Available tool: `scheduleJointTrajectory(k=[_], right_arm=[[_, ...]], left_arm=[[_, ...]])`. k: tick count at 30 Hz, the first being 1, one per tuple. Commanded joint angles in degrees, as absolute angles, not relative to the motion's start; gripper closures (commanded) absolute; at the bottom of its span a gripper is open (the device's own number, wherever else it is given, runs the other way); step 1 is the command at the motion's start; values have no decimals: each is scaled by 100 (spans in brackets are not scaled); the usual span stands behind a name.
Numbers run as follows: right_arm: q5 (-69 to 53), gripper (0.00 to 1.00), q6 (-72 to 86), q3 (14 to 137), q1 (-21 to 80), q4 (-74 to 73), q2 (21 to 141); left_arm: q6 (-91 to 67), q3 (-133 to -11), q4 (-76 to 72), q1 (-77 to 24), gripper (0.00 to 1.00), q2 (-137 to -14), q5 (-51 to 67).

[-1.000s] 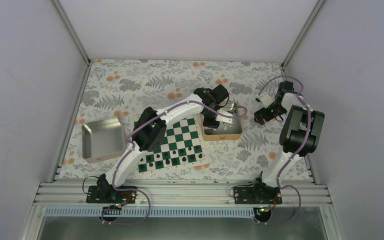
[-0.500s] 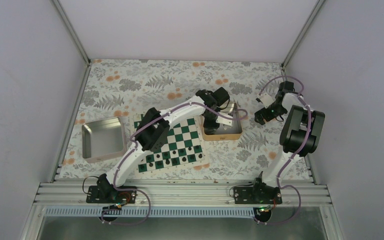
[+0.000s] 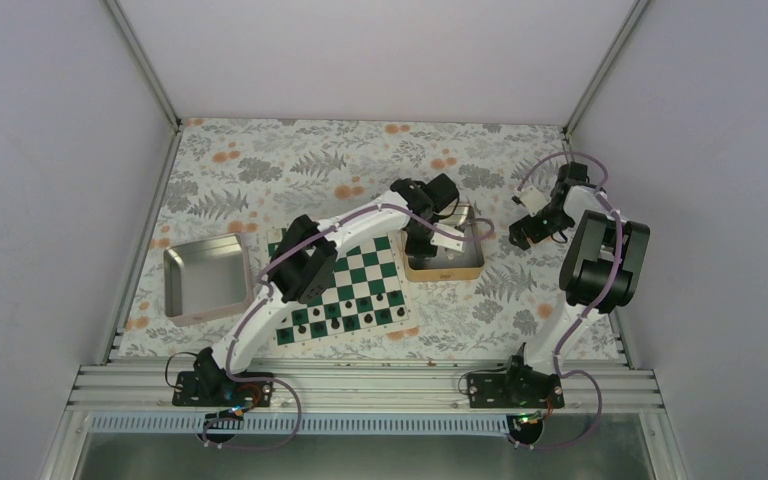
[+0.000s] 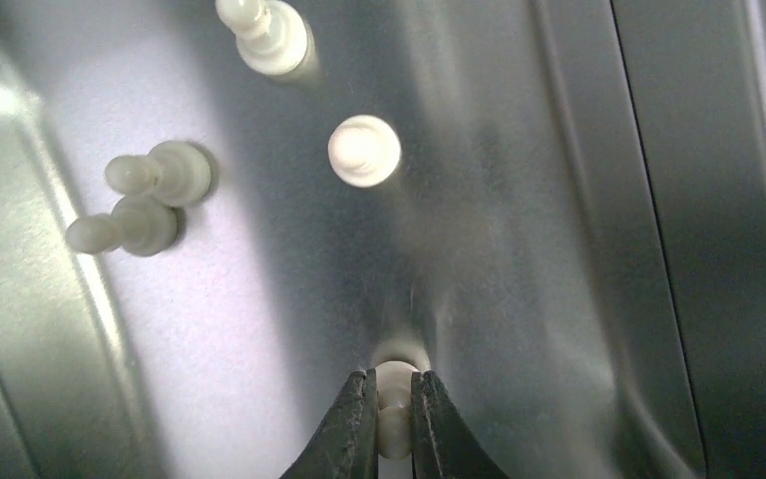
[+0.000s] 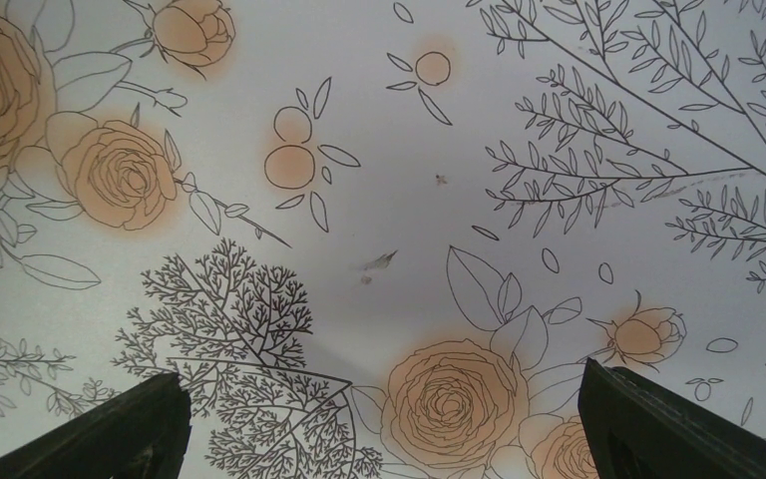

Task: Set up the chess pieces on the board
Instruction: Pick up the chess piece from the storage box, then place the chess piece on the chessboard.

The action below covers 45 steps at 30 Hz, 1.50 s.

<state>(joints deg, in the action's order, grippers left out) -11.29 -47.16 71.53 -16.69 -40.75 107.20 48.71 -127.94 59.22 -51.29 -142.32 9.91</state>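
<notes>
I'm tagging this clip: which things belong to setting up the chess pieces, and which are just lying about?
Job: small cream chess pieces; green-and-white checked chessboard; tan metal tin holding them; left gripper, shut on one piece.
Lying about: grey square tray; open right gripper; floral tablecloth.

COUNT | arms: 2 (left arm (image 3: 350, 218), right arm (image 3: 605, 255)) | board (image 3: 370, 275): 1 | tan tin (image 3: 443, 272): 1 | grey tray (image 3: 205, 282): 1 | cream chess pieces (image 4: 364, 150): 5 in left wrist view | dark chess figures (image 3: 332, 311): several on board, too small for exact count
</notes>
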Motion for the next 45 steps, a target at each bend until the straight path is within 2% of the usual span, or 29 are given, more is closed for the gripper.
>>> scheduleJointTrajectory(k=[1,11,20,24,35,45], right_arm=[[-1161,0,-4780,7153,-1734,-4087,10742],[-1149,0,-4788,7167,-1734,-4113,10664],[-1161,0,-4785,7176,-1739,-4130,10652],[-1160,0,-4782,7217,-1739,-4172,10657],[-1109,0,-4738,7261,-1726,-4238,10628],[-1075,0,-4729,7242,-1723,-4202,10690]], left_arm=[[4896,-12751,6087,-5182,96,-13669,714],[4747,-12762,6382,-5066,96,-12704,285],[4343,-9687,5434,-4007,95,-10897,180],[4193,-8683,5010,-3520,95,-10434,214],[4225,-7505,4263,-2804,95,-10381,415],[4245,-7199,3762,-2477,94,-10691,484]])
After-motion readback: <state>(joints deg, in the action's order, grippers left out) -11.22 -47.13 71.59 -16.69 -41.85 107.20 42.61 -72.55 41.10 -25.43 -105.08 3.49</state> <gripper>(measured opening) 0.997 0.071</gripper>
